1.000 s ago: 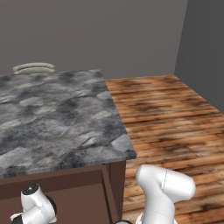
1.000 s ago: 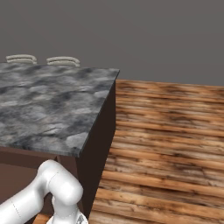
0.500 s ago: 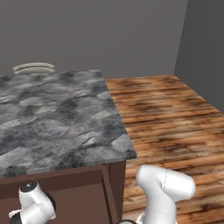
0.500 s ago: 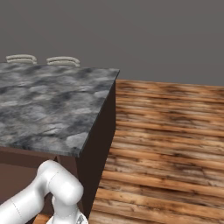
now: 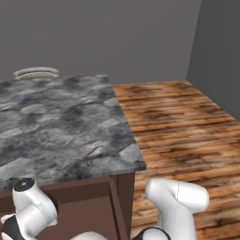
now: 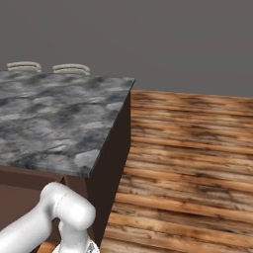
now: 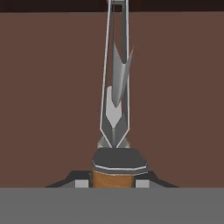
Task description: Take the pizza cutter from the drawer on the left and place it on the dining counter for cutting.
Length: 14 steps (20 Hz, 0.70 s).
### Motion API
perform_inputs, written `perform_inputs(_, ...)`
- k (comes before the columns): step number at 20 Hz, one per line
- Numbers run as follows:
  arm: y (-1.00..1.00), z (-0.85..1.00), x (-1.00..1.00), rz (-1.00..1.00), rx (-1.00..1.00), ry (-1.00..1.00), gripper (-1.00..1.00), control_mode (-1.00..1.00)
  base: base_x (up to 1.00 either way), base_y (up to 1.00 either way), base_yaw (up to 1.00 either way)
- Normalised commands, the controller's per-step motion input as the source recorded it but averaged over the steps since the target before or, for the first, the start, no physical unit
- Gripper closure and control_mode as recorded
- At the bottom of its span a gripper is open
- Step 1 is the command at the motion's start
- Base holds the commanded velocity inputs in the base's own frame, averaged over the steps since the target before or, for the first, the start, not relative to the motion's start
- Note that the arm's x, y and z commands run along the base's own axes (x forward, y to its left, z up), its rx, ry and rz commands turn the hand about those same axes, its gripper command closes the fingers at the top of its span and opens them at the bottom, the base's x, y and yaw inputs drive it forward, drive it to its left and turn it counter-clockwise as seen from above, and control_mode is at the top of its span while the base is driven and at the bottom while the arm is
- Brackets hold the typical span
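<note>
**Desk:** Brown wood right across the hand view. What is it?

**Arm:** The floor of an open drawer (image 7: 52,96), close up. A long piece of silver metal (image 7: 116,87) runs straight up the middle, away from my fingers (image 7: 72,179).

**Desk:** Are they wide, narrow, or holding something?

**Arm:** I cannot tell. Only their dark tips show at the bottom edge. Between them sit a dark grey block (image 7: 119,159) at the near end of the silver metal and a rounded orange-brown piece (image 7: 113,179) just below it. I cannot tell if that piece is the pizza cutter.

**Desk:** And where are you in the room?

**Arm:** Low, under the near edge of the marbled grey stone surface (image 5: 61,126). In the left base view my white arm (image 5: 176,201) bends down by the corner of the cabinet (image 5: 124,201), and my wrist (image 5: 30,208) sits against the dark wood below the stone. A plank floor (image 5: 183,122) runs off to the right, up to grey walls.
</note>
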Motion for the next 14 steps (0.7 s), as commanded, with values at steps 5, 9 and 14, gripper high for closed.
perform_inputs(5, -0.3, 0.98, -0.15, 0.0, 0.0, 0.0, 1.0, -1.0, 0.0, 0.0, 0.0)
perform_inputs(9, -0.65, 0.83, -0.1, 0.0, 0.0, 0.0, 1.0, -1.0, 0.0, 0.0, 0.0)
perform_inputs(14, -0.85, 0.82, -0.08, 0.0, 0.0, 0.0, 1.0, -1.0, 0.0, 0.0, 0.0)
